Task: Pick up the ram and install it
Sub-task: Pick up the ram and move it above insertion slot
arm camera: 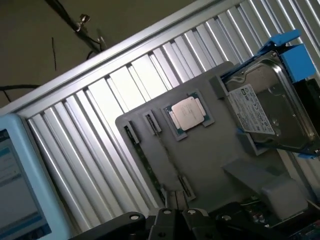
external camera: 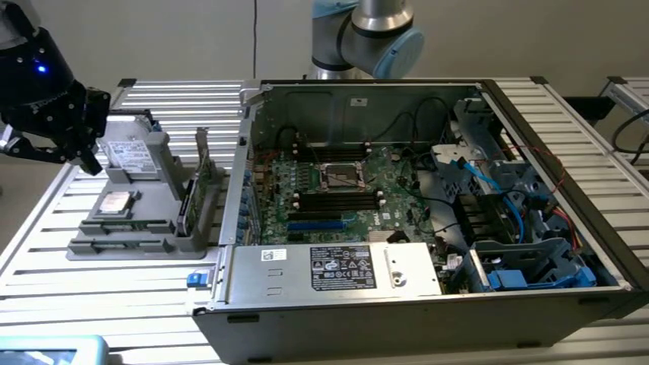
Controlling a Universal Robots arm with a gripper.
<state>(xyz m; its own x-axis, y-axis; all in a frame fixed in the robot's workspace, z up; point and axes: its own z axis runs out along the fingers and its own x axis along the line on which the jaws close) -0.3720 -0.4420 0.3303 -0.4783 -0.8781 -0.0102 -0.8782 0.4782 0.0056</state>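
Note:
The ram stands on edge in a slot of the grey holder tray, a thin dark green stick seen from above. In the exterior view that tray lies on the table at the exterior view's left, beside the open computer case. My gripper hangs above the tray's far left corner, apart from it. In the wrist view its black fingers are shut together with nothing between them, a short way off the end of the ram.
The tray also carries a silver processor, a hard drive with blue rails and an upright green card. The motherboard lies inside the case among cables. A light blue screen device lies at the table's edge.

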